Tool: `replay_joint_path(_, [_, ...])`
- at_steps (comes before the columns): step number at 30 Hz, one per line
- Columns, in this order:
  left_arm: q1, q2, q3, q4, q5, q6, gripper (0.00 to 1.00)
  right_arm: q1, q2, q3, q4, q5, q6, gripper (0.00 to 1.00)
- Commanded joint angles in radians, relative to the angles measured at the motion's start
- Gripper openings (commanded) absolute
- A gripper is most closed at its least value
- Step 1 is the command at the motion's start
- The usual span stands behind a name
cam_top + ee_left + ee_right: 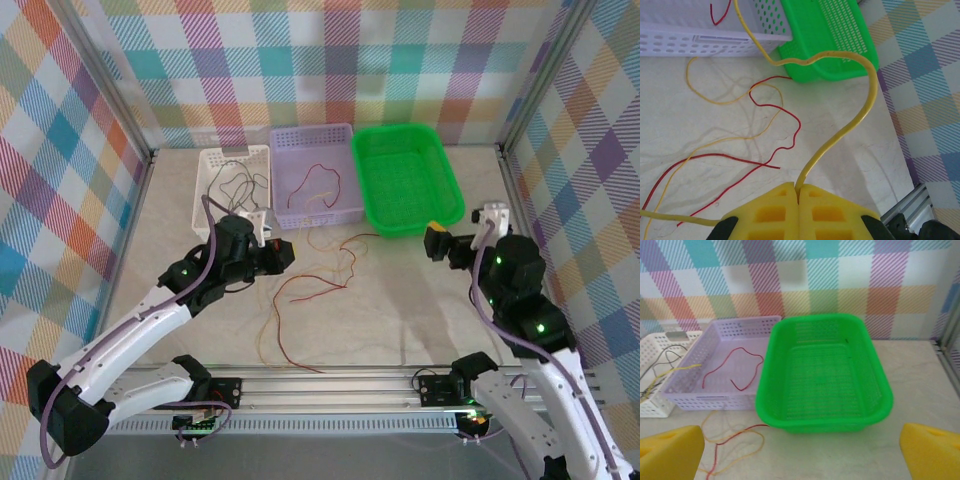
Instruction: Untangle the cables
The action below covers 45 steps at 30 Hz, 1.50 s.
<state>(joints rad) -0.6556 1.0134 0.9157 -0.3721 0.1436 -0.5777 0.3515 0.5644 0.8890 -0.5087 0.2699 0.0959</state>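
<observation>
Just off the lilac basket (320, 215), loose cables (870, 100).

At the back of the marbled table top (420, 310) stand, from left to right, a white perforated plastic basket (205, 200), a lilac perforated plastic basket (320, 217) and a green plastic mesh basket (415, 226). Thin black wires (664, 356) lie in the first and a short red wire (760, 359) in the second. Before the second basket, a long red wire (799, 127) and a thin yellow wire (870, 95) cross on the table.

Left gripper (798, 190) fingers together, right gripper (801, 450) fingers wide apart
</observation>
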Motion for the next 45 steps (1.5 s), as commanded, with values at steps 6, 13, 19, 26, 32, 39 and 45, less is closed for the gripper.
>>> replay_joint_path(6, [0.002,0.024,0.116,-0.076,-0.001,0.023,0.00,-0.006,-0.243,-0.159,-0.105,0.116,0.027,1.00])
replay_joint_path(13, [-0.032,0.065,0.250,-0.124,0.000,0.029,0.00,-0.006,-0.378,-0.263,-0.112,0.164,0.058,1.00])
replay_joint_path(19, [-0.074,0.124,0.349,-0.131,-0.021,0.041,0.00,-0.006,-0.422,-0.281,-0.108,0.183,0.051,1.00])
replay_joint_path(26, [-0.100,0.241,0.483,-0.121,-0.001,0.051,0.00,-0.006,-0.418,-0.286,-0.108,0.151,0.042,1.00])
replay_joint_path(32, [-0.112,0.391,0.691,-0.176,0.041,0.067,0.00,-0.007,-0.426,-0.294,-0.106,0.142,0.040,1.00])
replay_joint_path(39, [-0.121,0.604,0.960,-0.313,0.055,0.056,0.00,-0.007,-0.431,-0.298,-0.103,0.132,0.035,1.00])
replay_joint_path(45, [-0.146,0.763,1.139,-0.305,0.093,0.053,0.00,-0.006,-0.433,-0.300,-0.100,0.123,0.030,1.00])
